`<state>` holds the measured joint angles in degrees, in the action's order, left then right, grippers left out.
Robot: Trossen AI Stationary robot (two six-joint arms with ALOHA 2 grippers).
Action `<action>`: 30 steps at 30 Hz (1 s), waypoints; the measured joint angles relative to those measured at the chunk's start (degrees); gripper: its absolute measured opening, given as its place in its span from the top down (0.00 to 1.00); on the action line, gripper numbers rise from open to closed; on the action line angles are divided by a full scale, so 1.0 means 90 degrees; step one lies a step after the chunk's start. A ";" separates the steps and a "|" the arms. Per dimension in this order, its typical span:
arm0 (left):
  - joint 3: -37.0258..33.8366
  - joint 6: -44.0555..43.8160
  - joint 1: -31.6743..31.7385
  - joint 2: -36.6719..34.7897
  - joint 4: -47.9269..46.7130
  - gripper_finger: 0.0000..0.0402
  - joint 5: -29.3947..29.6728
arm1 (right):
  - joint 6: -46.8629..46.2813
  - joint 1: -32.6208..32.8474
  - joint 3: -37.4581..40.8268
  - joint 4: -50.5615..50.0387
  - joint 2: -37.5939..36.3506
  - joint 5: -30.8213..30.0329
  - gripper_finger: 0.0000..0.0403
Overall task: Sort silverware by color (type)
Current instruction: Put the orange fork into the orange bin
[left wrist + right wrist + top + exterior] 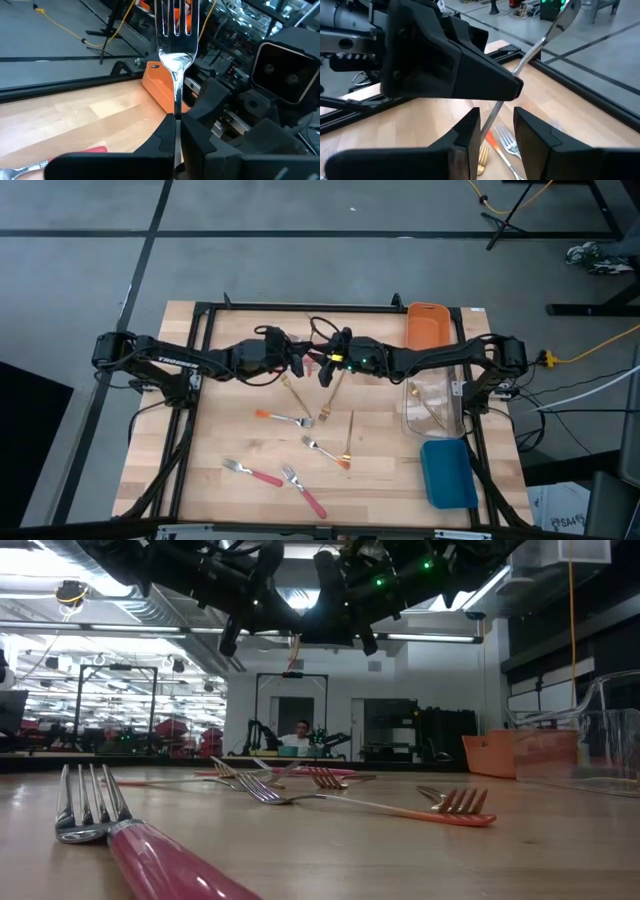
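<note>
Silver fork's (176, 47) handle hidden between left jaws.

High view: overhead, straight down, far, whole tabletop (230, 430) plus surrounding floor. Low view: at tabletop height, level across surface into room, very near pink-handled fork (130, 840). Left wrist view: close behind own pincer (176, 145), facing orange bin (160, 85). Right wrist view: close, looking toward left arm. Overhead and low views share scattered forks, orange bin.
</note>
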<state>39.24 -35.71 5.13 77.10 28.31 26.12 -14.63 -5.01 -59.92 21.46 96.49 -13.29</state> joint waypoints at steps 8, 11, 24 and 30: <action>0.0000 -0.0019 -0.0131 0.0000 -0.0001 0.98 0.0018 | -0.0002 0.0009 0.0000 0.0005 0.0000 0.0033 0.73; 0.0000 -0.0019 -0.0131 0.0000 0.0001 0.98 0.0013 | -0.0002 0.0009 0.0000 0.0042 0.0000 0.0029 0.73; 0.0000 -0.0013 -0.0131 0.0000 0.0081 0.98 0.0030 | -0.0015 0.0006 -0.0002 0.0176 -0.0002 0.0043 0.94; 0.0000 0.0004 -0.0131 0.0000 0.0079 0.98 0.0043 | -0.0017 0.0004 -0.0002 0.0157 -0.0007 0.0026 0.99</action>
<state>39.24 -35.67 3.95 77.10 29.02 26.50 -14.79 -4.97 -59.94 22.88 96.42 -13.06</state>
